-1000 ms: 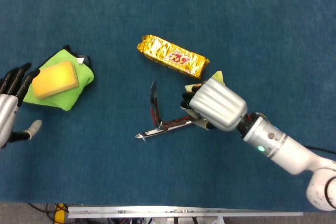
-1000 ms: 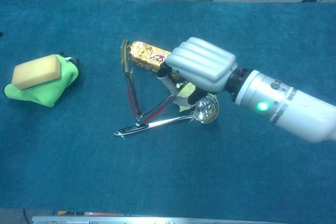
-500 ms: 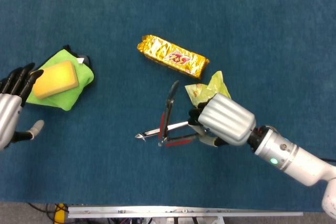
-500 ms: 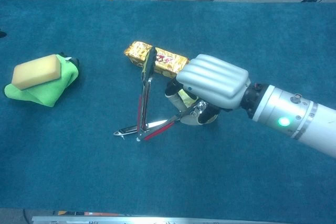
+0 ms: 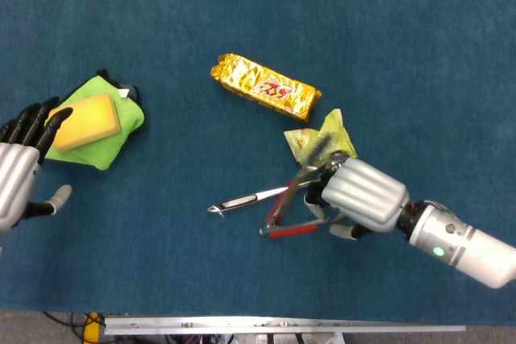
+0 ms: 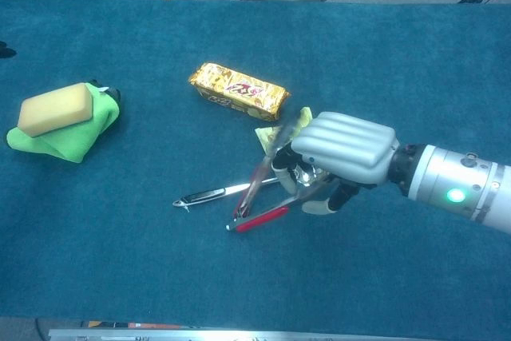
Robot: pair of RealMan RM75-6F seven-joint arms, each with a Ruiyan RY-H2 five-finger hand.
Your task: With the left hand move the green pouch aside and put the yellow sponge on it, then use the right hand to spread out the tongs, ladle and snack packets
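- Two hands show. The left hand [image 5: 18, 176] lies at the 9 o'clock edge of the blue tabletop [image 5: 161, 279], fingers [image 5: 36, 122] apart and holding nothing, their dark tips just beside the yellow sponge [image 5: 85, 122].
- The sponge sits on the green pouch [image 5: 113, 138], also around 9 o'clock.
- The gold snack packet [image 5: 264, 87] lies near centre, toward 12 o'clock.
- The ladle [image 5: 250, 197] lies with its handle pointing to 9 o'clock; its bowl is hidden under the hand.
- The tongs [image 6: 263, 197], red-lined, splay open toward 2 o'clock.
- The right hand [image 5: 361, 195] reaches in from 4 o'clock, knuckles up, fingers curled down around one arm of the tongs.
- A yellow-green snack packet [image 5: 316, 138] peeks out at the hand's 11 o'clock.
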